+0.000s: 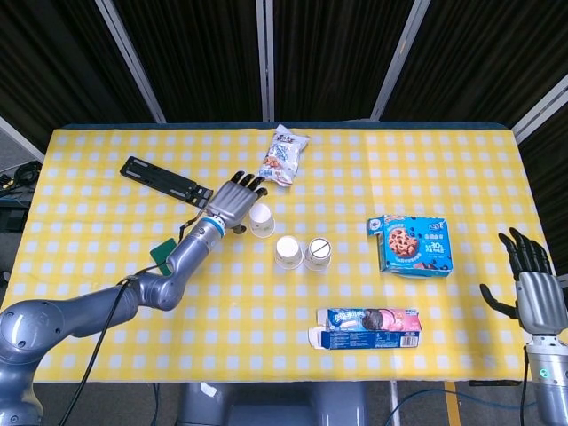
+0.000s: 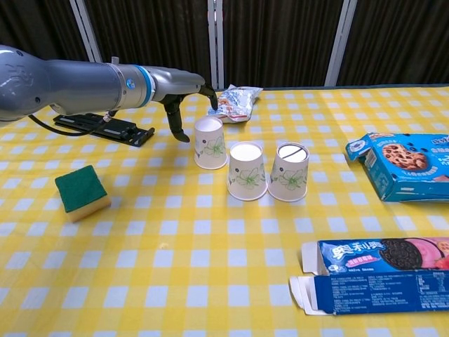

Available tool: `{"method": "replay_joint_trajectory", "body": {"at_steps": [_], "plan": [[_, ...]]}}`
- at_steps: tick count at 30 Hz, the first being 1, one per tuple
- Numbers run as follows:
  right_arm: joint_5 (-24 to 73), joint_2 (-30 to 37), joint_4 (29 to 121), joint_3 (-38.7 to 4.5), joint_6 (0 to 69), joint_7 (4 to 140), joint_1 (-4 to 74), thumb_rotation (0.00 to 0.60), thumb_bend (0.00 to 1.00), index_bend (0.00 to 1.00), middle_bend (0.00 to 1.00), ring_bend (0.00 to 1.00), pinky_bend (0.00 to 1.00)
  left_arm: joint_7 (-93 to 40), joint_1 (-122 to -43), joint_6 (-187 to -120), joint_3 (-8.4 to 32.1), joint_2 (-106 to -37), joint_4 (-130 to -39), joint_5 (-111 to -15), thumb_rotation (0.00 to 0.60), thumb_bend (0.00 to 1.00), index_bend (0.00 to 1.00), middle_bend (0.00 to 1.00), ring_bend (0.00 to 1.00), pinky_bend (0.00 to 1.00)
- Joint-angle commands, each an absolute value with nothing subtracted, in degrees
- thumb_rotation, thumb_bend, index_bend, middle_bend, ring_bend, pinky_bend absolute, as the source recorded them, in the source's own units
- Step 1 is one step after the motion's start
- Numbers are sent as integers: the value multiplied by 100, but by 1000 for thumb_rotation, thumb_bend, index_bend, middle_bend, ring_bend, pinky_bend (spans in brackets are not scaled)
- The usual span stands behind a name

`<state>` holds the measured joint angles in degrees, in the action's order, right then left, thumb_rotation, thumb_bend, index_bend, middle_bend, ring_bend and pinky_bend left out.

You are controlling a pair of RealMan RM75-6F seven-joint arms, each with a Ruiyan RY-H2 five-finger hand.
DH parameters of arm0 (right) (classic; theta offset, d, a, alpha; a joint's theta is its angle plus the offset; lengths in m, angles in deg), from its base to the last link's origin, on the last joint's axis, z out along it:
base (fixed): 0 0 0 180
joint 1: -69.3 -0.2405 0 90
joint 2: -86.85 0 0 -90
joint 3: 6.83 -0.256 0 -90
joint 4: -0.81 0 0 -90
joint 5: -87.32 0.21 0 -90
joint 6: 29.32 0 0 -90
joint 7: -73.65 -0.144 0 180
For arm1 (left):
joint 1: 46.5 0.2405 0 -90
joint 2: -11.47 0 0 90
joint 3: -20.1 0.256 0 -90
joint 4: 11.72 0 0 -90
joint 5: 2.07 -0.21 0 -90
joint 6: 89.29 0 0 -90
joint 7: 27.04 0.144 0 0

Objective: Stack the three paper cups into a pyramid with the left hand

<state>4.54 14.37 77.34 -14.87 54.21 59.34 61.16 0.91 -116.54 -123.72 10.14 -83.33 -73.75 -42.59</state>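
Three white paper cups with a floral print stand upside down on the yellow checked table. One cup [image 1: 260,220] [image 2: 210,143] stands apart at the back left. The other two, a middle cup [image 1: 287,251] [image 2: 247,170] and a right cup [image 1: 318,254] [image 2: 288,172], stand side by side and touch. My left hand [image 1: 232,203] [image 2: 182,92] hovers open just left of the back cup, fingers spread over it and thumb hanging down, holding nothing. My right hand [image 1: 532,290] is open at the far right, over the table edge.
A green sponge [image 2: 83,191] lies at the left. A black flat tool [image 1: 165,178] lies behind my left arm. A snack bag [image 1: 284,155] sits behind the cups. A blue cookie box [image 1: 411,245] and an open cookie carton [image 1: 366,326] lie right and front.
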Motion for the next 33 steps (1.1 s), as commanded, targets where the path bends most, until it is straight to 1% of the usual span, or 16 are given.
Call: {"method": "replay_joint_trajectory", "body": {"at_steps": [1,4,7,12,19,22,33], "plan": [[465,1434,7713,-1487,5397,5936,6109,600,198,16,0,0,0,76,-11723,-12298,1020,-8411,-7256,-4223,600,328,226,0,0,0],[451,1437,7695,-1475,5381,5924,6102,600,198,16,0,0,0,57,-11760,-12253,1034,-8464,-7175,-4217,600,366,287,0,0,0],[446,1424,7679,-1474,5378,5936,6095,600,198,16,0,0,0,24,-11772,-12243,1046,-8497,-7133,-4229,600,399,370,0,0,0],[428,1416,7680,-1467,5403,5962,6099,600,198,16,0,0,0,-24,-11756,-12244,1080,-8494,-7077,-4261,600,405,434,0,0,0],[403,1397,7701,-1446,5416,6052,6099,600,198,21,0,0,0,-303,-11639,-12342,1009,-8331,-7232,-4488,600,405,448,0,0,0],[401,1390,7707,-1448,5430,6081,6100,600,199,21,0,0,0,-464,-11555,-12504,928,-8163,-7479,-4679,600,405,441,0,0,0],[362,1393,7771,-1443,5495,6136,6112,600,198,21,0,0,0,-978,-11243,-13332,498,-7189,-9190,-5548,600,405,423,0,0,0]]}}
